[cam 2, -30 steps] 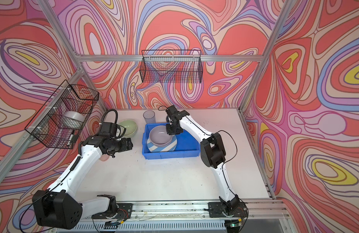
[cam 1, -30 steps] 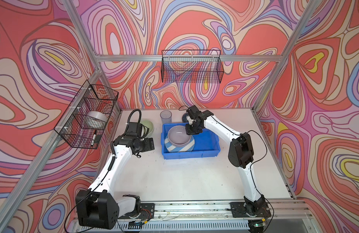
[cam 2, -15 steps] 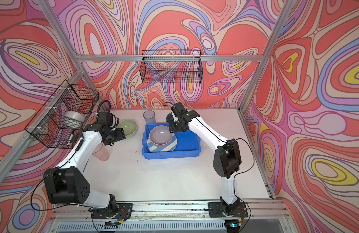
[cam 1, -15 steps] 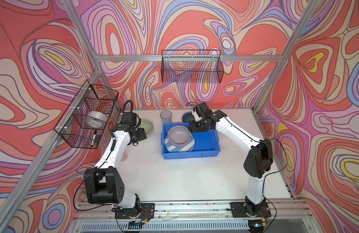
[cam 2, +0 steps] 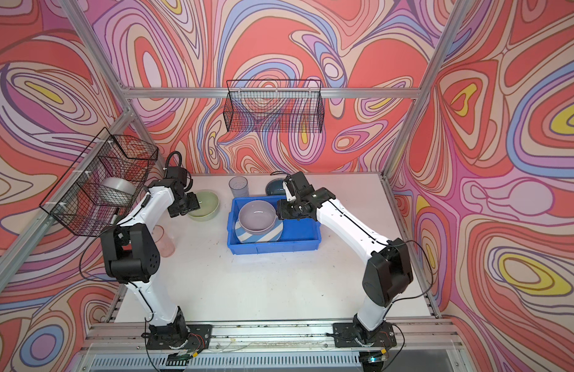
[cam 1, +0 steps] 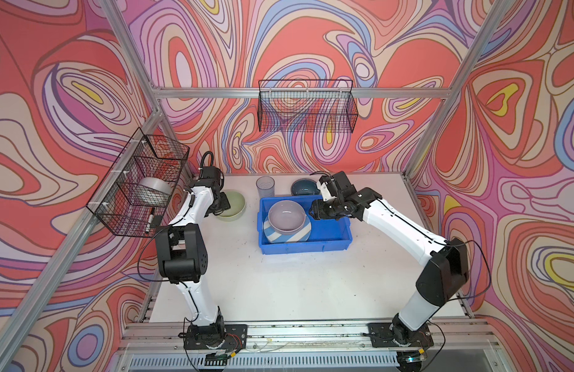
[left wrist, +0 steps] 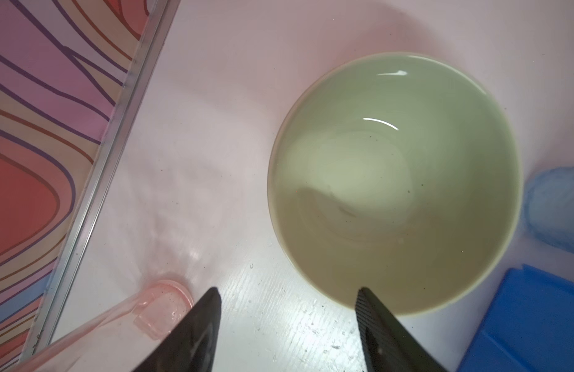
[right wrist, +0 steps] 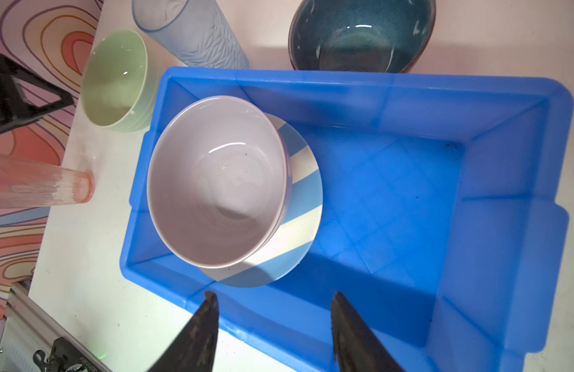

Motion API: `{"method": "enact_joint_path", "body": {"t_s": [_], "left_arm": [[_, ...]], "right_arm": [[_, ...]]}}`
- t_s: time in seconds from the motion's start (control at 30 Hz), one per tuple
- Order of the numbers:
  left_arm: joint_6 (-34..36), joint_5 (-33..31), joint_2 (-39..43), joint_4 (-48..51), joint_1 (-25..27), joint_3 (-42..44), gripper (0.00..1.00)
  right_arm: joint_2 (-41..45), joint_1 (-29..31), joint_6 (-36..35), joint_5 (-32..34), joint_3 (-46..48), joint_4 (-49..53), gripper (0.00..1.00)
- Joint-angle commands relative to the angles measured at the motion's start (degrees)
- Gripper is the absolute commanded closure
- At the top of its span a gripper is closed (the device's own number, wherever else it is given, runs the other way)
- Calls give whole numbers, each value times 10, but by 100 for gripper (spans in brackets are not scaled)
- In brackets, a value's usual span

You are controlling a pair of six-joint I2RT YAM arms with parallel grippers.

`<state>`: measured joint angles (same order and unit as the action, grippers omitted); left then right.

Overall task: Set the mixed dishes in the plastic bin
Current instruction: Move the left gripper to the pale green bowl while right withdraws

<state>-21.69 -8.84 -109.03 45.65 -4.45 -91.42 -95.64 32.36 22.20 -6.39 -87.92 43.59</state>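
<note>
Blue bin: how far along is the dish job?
Done: the lavender bowl sits on the striped plate inside the blue bin. In hand: nothing gripped; the left claw is open at the pale green bowl's rim, the right claw open above the bin. Remaining outside: that bowl, dark blue bowl, bluish tumbler, pink tumbler.

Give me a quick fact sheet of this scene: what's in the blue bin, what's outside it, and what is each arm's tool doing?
Inside blue bin: lavender bowl sitting on striped plate
Outside it: pale green bowl, bluish tumbler, dark blue bowl, pink tumbler
Left tool: open, empty, at pale green bowl's rim
Right tool: open, empty, over blue bin
Not yet binned: four dishes
</note>
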Motion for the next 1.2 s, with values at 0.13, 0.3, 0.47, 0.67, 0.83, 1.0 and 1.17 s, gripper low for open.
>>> {"method": "enact_joint_path", "body": {"t_s": [0.13, 0.3, 0.47, 0.67, 0.83, 1.0, 1.17], "left_arm": [[0, 13, -57, 19, -20, -34, 36], [7, 27, -101, 27, -21, -67, 43], [11, 30, -128, 36, -24, -90, 47], [13, 45, -149, 46, -28, -105, 56], [10, 53, -152, 47, -30, -103, 66], [7, 60, -153, 52, -31, -104, 73], [4, 64, -148, 53, -31, -101, 80]], "right_arm": [[48, 4, 16, 1, 56, -32, 43], [54, 4, 19, 4, 70, -40, 43], [55, 4, 22, 5, 78, -46, 43], [60, 4, 29, 19, 88, -45, 42], [71, 4, 34, 19, 97, -45, 42], [81, 4, 38, 23, 110, -44, 42], [91, 4, 45, 23, 122, -48, 42]]}}
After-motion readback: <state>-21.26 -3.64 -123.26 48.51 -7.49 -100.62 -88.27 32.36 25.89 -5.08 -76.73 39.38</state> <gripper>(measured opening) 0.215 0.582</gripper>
